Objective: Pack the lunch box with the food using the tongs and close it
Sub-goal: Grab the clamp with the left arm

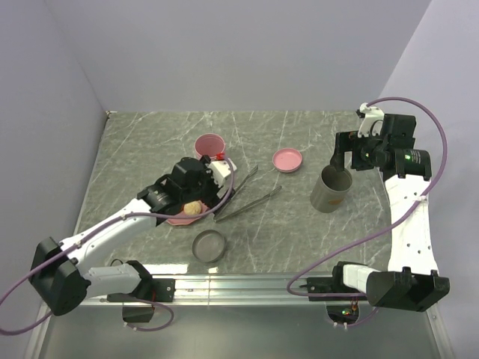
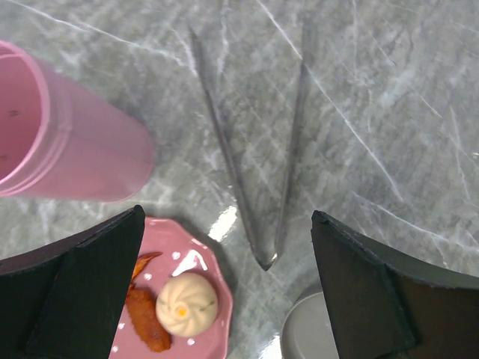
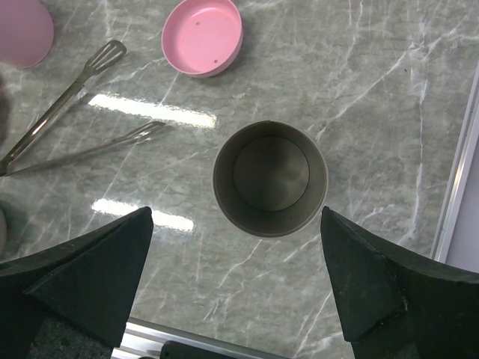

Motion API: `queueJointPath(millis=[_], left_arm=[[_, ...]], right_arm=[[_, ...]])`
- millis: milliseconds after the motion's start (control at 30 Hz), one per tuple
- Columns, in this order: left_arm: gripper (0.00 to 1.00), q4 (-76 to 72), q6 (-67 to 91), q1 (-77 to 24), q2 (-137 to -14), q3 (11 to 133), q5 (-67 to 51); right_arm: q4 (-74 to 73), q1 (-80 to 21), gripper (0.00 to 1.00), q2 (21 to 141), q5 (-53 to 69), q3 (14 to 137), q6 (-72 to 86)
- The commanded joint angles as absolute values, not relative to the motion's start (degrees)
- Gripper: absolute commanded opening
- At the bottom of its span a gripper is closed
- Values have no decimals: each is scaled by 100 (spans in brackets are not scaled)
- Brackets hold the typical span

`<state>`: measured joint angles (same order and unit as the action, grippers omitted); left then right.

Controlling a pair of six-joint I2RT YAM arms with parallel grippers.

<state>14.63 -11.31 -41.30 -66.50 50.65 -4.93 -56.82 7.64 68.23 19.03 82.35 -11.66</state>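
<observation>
The food lies on a pink dotted plate (image 2: 206,262): a pale bun (image 2: 187,303) and an orange-red strip (image 2: 147,320) beside it. The silvery tongs (image 2: 266,254) lie on the table right of the plate, their joined end toward me and the arms spread away. My left gripper (image 2: 227,214) hovers open above the tongs' joint and the plate's edge, holding nothing. The lunch box shows as an open grey round tub (image 3: 270,178) and an open pink tub (image 2: 67,146). My right gripper (image 3: 236,212) hangs open just short of the grey tub, empty.
A pink lid (image 1: 287,159) lies upturned behind the tongs (image 1: 247,196). A grey lid (image 1: 209,245) rests near the front edge, close to the plate (image 1: 174,220). The metal rail (image 1: 247,284) runs along the table's near side.
</observation>
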Motion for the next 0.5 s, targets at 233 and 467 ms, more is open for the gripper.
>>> queueJointPath(millis=[233, 467], left_arm=[[100, 1828, -808, -4157, -7865, 5704, -756], [99, 1758, -870, -4342, -8296, 5537, -607]], right_arm=[[-5722, 738, 100, 6785, 1995, 8376, -1257], [-5730, 738, 100, 6724, 2083, 8288, -1266]])
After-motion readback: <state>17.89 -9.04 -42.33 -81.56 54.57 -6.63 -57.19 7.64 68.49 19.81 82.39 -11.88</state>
